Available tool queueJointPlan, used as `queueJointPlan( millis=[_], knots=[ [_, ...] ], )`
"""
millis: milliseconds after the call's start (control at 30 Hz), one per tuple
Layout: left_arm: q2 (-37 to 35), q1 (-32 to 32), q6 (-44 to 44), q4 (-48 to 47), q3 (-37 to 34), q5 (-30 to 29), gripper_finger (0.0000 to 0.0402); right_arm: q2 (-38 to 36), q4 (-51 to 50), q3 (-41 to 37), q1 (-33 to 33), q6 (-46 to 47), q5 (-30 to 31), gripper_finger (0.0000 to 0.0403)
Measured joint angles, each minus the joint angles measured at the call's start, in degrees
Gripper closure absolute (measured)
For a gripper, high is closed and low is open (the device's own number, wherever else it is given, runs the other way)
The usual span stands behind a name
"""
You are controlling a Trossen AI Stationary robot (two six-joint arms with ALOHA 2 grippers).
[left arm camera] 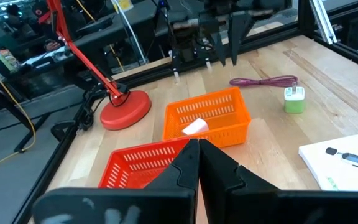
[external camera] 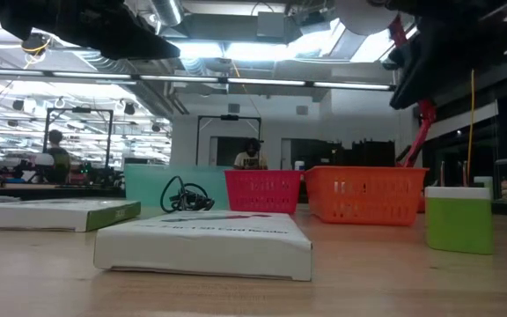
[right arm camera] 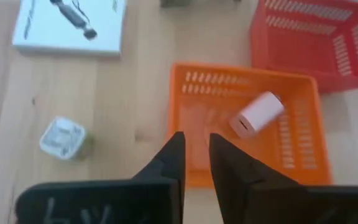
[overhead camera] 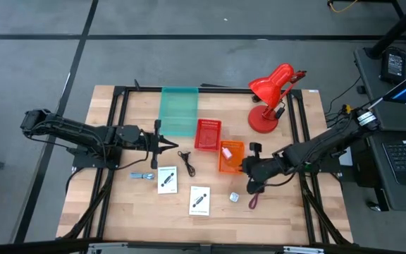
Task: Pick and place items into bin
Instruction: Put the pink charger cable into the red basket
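on the table, by size:
table (overhead camera: pixel 118 204): wooden top under both arms.
teal bin (overhead camera: pixel 179 110): just ahead of the left gripper's tips, nothing visible inside.
red desk lamp (overhead camera: pixel 270 95): beyond the right gripper, at the far edge.
red basket (overhead camera: pixel 207 134): between the 2 grippers.
orange basket (right arm camera: pixel 197 130): directly under the right gripper's tips, holding a pink piece (right arm camera: pixel 260 114).
left gripper (overhead camera: pixel 177 146): fingers pressed together, holding nothing, raised beside the teal bin.
right gripper (right arm camera: pixel 195 155): fingers a narrow gap apart, nothing between them.
white cards (overhead camera: pixel 167 179): 2, between the grippers, nearer the front edge.
black cable (overhead camera: pixel 187 161): near the left gripper.
dark red cable (overhead camera: pixel 254 200): just on the near side of the right gripper.
white piece (right arm camera: pixel 63 138): beside the orange basket.
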Motion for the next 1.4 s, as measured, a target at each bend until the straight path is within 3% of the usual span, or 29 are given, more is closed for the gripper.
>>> queueJointPlan(
  millis=[300,500,733,967,1400],
  knots=[
    [0.0,0.0,0.0,0.03,0.0,0.01,0.0394,0.01,-14.17,2.83,2.45,0.0,-9.0,0.0373],
    [0.0,-0.02,0.0,0.03,0.0,0.01,0.0397,0.01,-16.69,2.83,3.98,-1.42,-9.35,0.0373],
    [0.0,-0.02,-0.02,0.03,0.0,0.01,0.0398,0.68,-16.69,2.83,6.8,-1.49,-11.44,0.033],
    [0.0,-0.02,-0.02,0.03,0.0,0.01,0.0397,7.05,-15.66,2.81,10.12,-6.0,-11.39,0.0277],
    [0.0,-0.02,-0.02,0.03,0.0,0.01,0.0395,16.51,-14.29,2.79,10.88,-2.69,-12.75,0.0266]
  ],
)
